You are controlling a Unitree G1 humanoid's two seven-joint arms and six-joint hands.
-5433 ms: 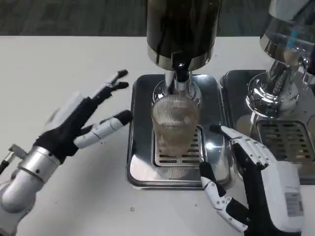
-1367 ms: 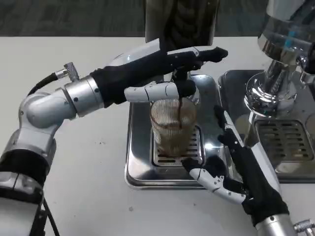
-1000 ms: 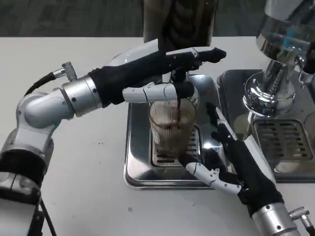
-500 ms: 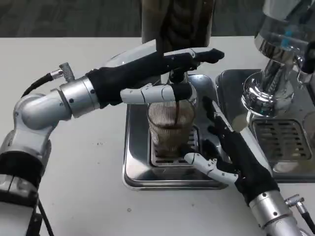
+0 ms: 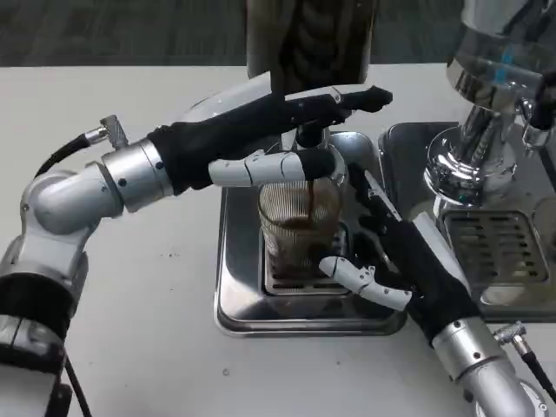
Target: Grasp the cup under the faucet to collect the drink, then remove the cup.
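A ribbed clear cup (image 5: 294,228) stands on the grille of a steel drip tray (image 5: 233,306), right under the black faucet (image 5: 308,135). A thin dark stream falls into it, and dark drink fills its lower part. My left hand (image 5: 252,130) reaches in from the left. Its straight fingers lie over the faucet's top and its thumb (image 5: 276,165) crosses just above the cup's rim. My right hand (image 5: 408,261) is spread close against the cup's right side, fingers behind it. The right thumb (image 5: 352,276) sits at the cup's lower front; a firm grip cannot be made out.
The dark drink tank (image 5: 304,35) rises behind the faucet. A second chrome dispenser (image 5: 491,95) with its own drip tray (image 5: 508,252) stands at the right, close to my right forearm. White table lies at the left and front.
My right hand has slid down and left until it flanks the cup. The drink level has risen. My left hand has moved up and over onto the faucet. The camera has shifted slightly.
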